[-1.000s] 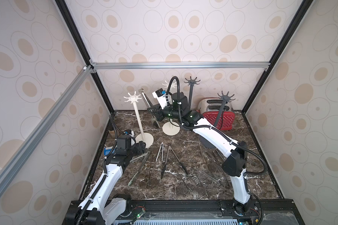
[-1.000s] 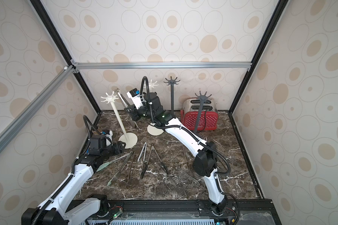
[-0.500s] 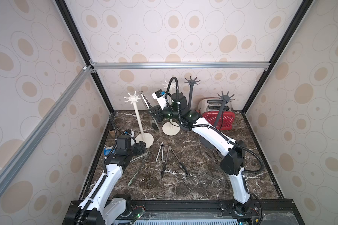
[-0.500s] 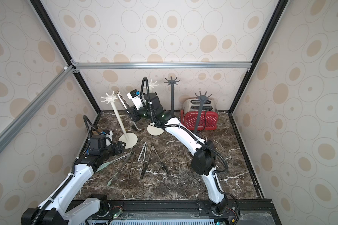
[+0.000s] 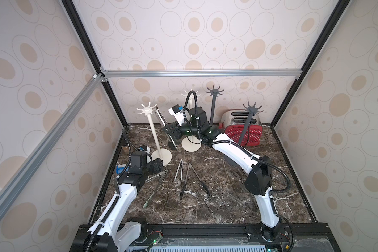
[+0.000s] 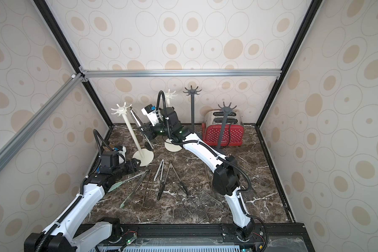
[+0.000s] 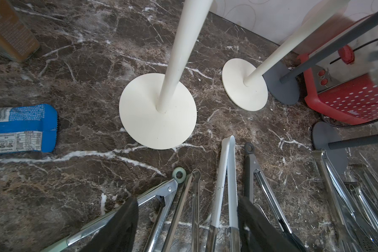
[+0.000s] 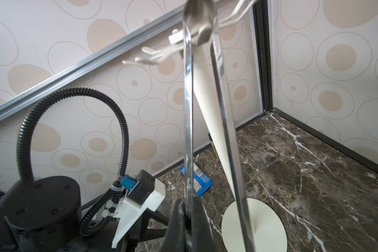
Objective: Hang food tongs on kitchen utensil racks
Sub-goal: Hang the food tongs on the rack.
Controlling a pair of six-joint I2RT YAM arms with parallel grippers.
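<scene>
— Pinching just one arm of the held tongs [image 8: 188, 131], aren't we? The right gripper [image 8: 189, 209] is clamping its jaws on that thin steel strip, below the middle, toward the tips.

— We are. In both top views the held tongs are hanging left of centre, hinge end up at the star crown of the cream rack [image 5: 154, 133]; whether a hook is catching it, we are not managing to tell.

— We are judging them light, springy and slick: polished metal, narrow edges, likely to be twisting between the pads [image 8: 179, 220] under any sideways push.

— So we are favouring a hold on an arm's flat faces, away from the tips.

— And the left gripper [image 7: 187, 203]?

— Its jaws are standing apart above the loose tongs [image 5: 186, 174], which are lying fanned on the dark veined marble table [image 5: 205, 216], lower centre of a top view. We are not seeing it touching any.

— We are noticing loops at their hinge ends: a pale green ring [image 7: 179, 174], a black ring [image 7: 248, 148]. Those are looking like the parts for hooking.

— The crown's prongs are looking short, smooth and upturned, leaving little room for error.
</scene>
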